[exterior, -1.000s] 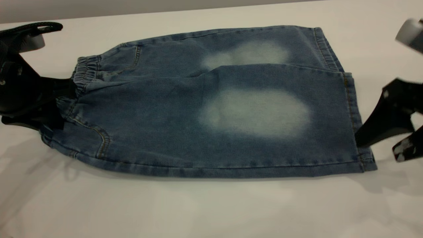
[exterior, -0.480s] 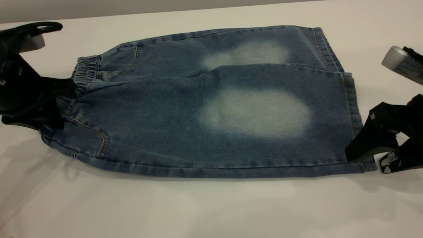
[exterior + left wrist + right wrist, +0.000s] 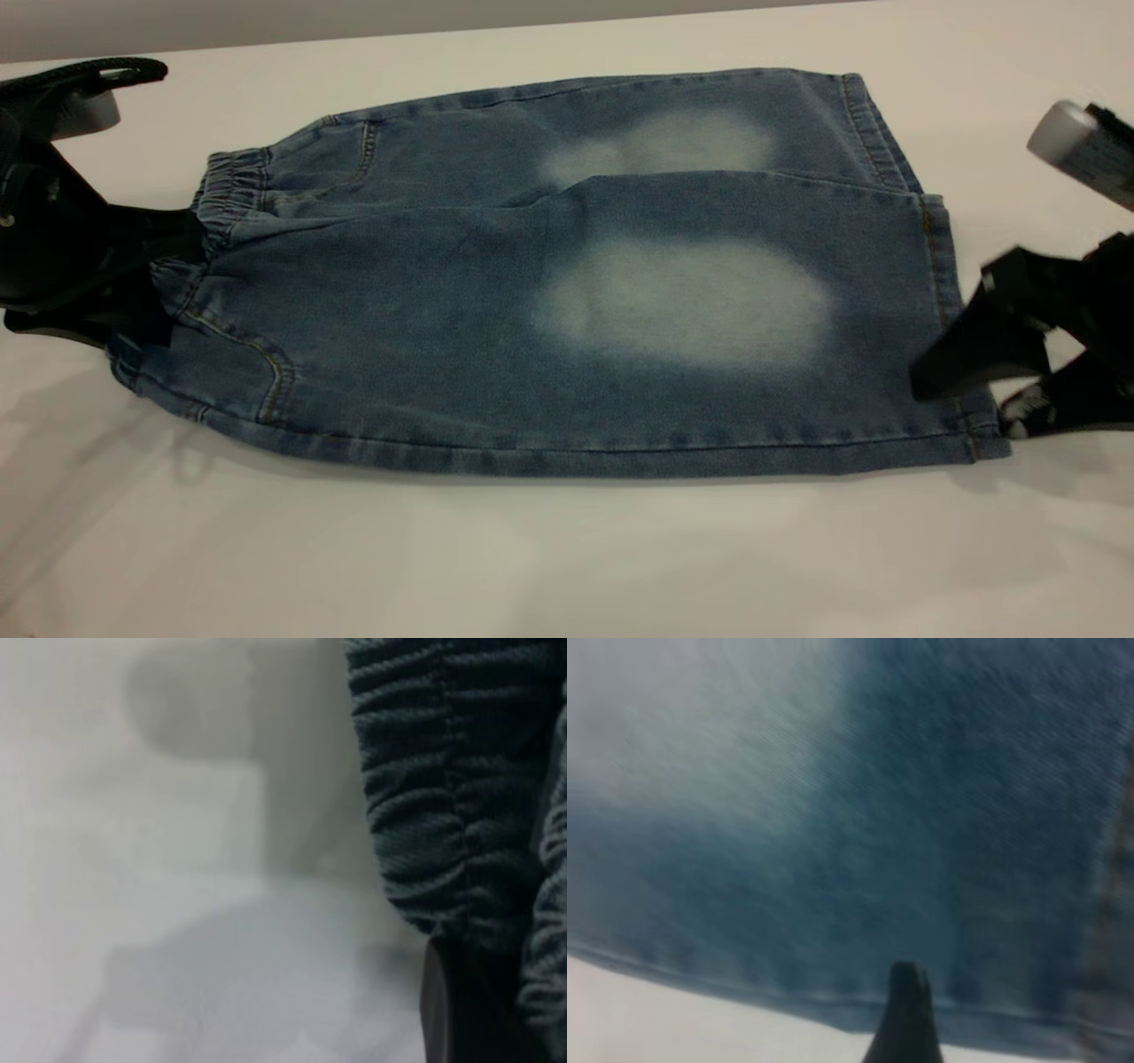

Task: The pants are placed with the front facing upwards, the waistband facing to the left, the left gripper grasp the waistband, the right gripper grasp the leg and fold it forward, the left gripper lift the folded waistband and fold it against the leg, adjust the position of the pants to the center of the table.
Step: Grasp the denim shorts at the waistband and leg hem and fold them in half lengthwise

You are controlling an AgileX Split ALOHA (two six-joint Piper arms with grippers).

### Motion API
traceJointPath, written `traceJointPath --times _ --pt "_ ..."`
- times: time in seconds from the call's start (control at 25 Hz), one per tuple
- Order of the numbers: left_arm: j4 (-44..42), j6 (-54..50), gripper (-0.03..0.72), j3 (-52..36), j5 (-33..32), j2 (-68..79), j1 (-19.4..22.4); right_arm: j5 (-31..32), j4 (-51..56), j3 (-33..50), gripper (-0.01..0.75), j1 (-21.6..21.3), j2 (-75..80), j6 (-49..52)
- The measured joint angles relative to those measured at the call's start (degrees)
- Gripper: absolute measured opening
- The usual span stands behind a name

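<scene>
The pants (image 3: 549, 292) lie flat on the table (image 3: 567, 549), not yet folded, with the legs side by side and pale faded patches on top. The waistband (image 3: 232, 190) points left. My left gripper (image 3: 168, 283) sits at the near part of the waistband and looks shut on it; in the left wrist view the gathered waistband (image 3: 443, 788) fills the side by one dark finger (image 3: 443, 1010). My right gripper (image 3: 961, 406) is open at the leg's near right corner, with one finger over the hem (image 3: 952, 292) and the other at table level. The right wrist view shows denim (image 3: 921, 815) past a fingertip (image 3: 905, 1010).
A whitish-grey cylinder on the right arm (image 3: 1067, 133) hangs above the table at the far right. A black loop and grey part of the left arm (image 3: 89, 84) sit at the upper left. Bare tabletop lies in front of the pants.
My right gripper has moved left and slightly up, from beside the hem to straddling the leg's near corner. The left gripper and the pants have not moved.
</scene>
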State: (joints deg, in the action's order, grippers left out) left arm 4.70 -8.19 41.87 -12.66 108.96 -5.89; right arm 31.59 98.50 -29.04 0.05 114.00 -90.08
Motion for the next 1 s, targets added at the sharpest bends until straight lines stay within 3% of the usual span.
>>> traceJointPath --times 0.28,0.56,0.76,1.0 --pt "0.0 0.0 0.153 0.0 0.0 0.0 0.0 1.3 0.7 0.0 0.511 0.0 0.0 0.1" --pt "0.0 0.0 0.153 0.0 0.2 0.0 0.0 6.5 0.6 0.0 0.511 0.0 0.0 0.1" --pt "0.0 0.1 0.152 0.0 0.2 0.0 0.0 2.0 0.6 0.0 0.511 0.0 0.0 0.1" --pt "0.0 0.0 0.152 0.0 0.2 0.0 0.0 1.7 0.6 0.0 0.511 0.0 0.0 0.1"
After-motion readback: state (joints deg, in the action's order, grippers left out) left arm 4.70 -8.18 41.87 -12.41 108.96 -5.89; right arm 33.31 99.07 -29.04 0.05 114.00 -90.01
